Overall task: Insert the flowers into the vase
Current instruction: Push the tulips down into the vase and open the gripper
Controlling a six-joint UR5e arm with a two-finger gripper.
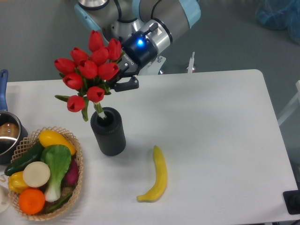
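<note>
The flowers (pixel 90 70), a bunch of red tulip buds with green stems, hang tilted above the vase (pixel 108 131), a dark ribbed cylinder on the white table. The pale stem end (pixel 100 113) dips into the vase's round mouth. My gripper (pixel 118 79) is behind and to the right of the buds, shut on the flowers' stems; one dark finger (pixel 127 84) sticks out to the right, the rest is hidden by the blooms.
A wicker basket (pixel 77 176) of vegetables and fruit sits at the front left. A metal pot (pixel 7 136) with a blue handle is at the left edge. A banana (pixel 157 176) lies right of the vase.
</note>
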